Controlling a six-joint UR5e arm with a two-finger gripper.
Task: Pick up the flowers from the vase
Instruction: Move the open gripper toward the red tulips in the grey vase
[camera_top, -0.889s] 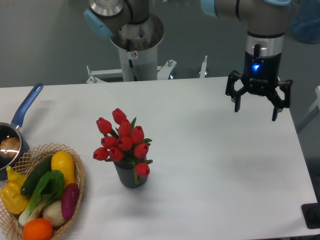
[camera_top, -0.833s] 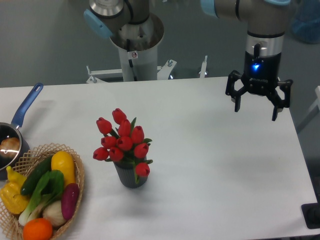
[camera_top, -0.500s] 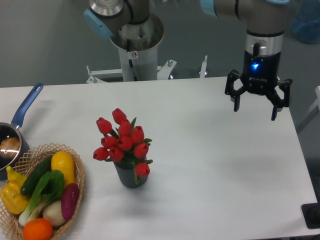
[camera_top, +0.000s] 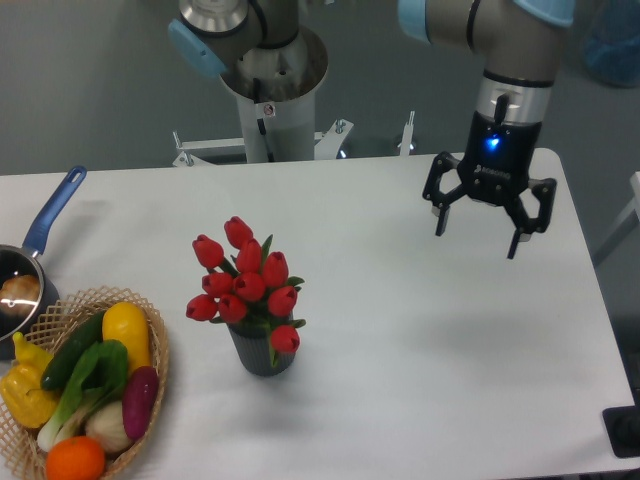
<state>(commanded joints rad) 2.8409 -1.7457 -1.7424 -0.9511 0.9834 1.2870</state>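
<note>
At lower centre-left of the bench (camera_top: 400, 330), the flowers (camera_top: 245, 282) are standing in the vase (camera_top: 262, 352) (light, soft, crushable); best pinching the bunched stems. Claw (camera_top: 476, 233) is hanging wide, empty, upper right.

The fingers (camera_top: 438, 218) are hanging spread, well above the bench (camera_top: 430, 330), with bare white surface lying below them and stretching down-left toward the flowers (camera_top: 246, 278). Those buds are spreading wider than the vase (camera_top: 262, 352), crowding its mouth from above. Farther left of the fingers, a wicker basket (camera_top: 158, 352) of vegetables and a saucepan (camera_top: 30, 262) are blocking that edge. Behind-left, the arm's pedestal (camera_top: 272, 100) is standing.
</note>
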